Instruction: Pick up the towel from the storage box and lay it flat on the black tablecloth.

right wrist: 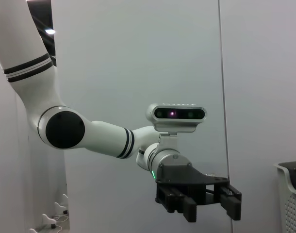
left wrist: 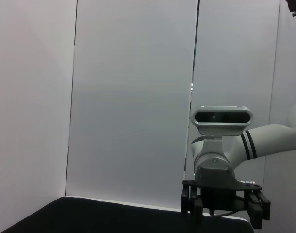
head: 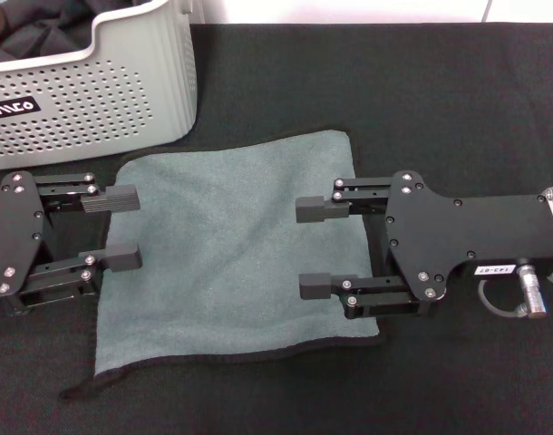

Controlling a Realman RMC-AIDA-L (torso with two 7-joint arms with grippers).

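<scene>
Towel [head: 231, 254] lies spread flat on the black tablecloth [head: 440, 100], grey-green face up, slightly skewed, just beside the storage box [head: 122, 91]. Left gripper [head: 118, 228] and right gripper [head: 315, 248] face each other over opposite edges, fingers apart, holding nothing.

Grey-green towel [head: 227, 254] flat on black tablecloth [head: 440, 100]

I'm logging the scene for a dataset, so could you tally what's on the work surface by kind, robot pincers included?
Towel: 1, grey-green, spread flat
Storage box: 1, light grey, perforated
Black tablecloth: 1, under everything
Pincers: 2, the left pincer and the right pincer, both open, facing each other across the towel
Total: 5
</scene>
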